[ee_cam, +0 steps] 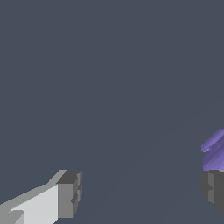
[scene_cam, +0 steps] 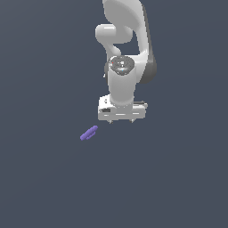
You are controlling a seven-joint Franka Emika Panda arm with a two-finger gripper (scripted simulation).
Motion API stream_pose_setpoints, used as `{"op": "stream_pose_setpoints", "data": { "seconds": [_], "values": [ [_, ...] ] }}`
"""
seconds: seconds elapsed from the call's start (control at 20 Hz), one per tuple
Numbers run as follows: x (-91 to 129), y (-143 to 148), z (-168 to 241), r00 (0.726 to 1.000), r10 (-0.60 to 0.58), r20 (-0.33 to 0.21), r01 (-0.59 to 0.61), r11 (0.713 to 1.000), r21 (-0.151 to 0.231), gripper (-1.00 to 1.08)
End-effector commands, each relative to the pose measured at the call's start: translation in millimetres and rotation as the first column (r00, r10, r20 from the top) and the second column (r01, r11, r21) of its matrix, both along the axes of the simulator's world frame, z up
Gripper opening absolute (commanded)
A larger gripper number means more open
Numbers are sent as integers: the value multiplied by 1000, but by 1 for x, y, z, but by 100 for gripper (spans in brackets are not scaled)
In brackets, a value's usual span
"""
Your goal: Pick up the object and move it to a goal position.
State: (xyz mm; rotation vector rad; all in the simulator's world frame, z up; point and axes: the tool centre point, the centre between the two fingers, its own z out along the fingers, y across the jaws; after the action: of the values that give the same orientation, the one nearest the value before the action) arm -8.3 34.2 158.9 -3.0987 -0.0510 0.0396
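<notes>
From the exterior view, my claw (scene_cam: 121,121) hangs with fingers spread and nothing between them; the purple piece (scene_cam: 89,132) lies apart from it, off toward that view's left and a little lower. In the wrist view, the piece (ee_cam: 214,151) sits just outside one fingertip (ee_cam: 213,187), not between them. It looks light, stiff and smooth; I'd pinch it across its narrow middle.

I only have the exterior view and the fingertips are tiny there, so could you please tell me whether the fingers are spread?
Observer: Yes. In the wrist view the fingers stand wide apart with nothing between them.
Operator: Thanks. Is the purple piece near one of them?
Observer: The purple piece shows at the frame edge just beyond one finger's tip, outside the gap.
Operator: Is it one solid bar?
Observer: No, it looks like two short rods side by side.
</notes>
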Motion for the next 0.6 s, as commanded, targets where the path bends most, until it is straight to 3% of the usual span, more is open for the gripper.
{"op": "stream_pose_setpoints", "data": {
  "seconds": [0.0,0.55],
  "values": [
    [0,0,0,1000,0,0,0,1000,0,100],
    [0,4,9,1000,11,13,-12,1000,26,100]
  ]
}}
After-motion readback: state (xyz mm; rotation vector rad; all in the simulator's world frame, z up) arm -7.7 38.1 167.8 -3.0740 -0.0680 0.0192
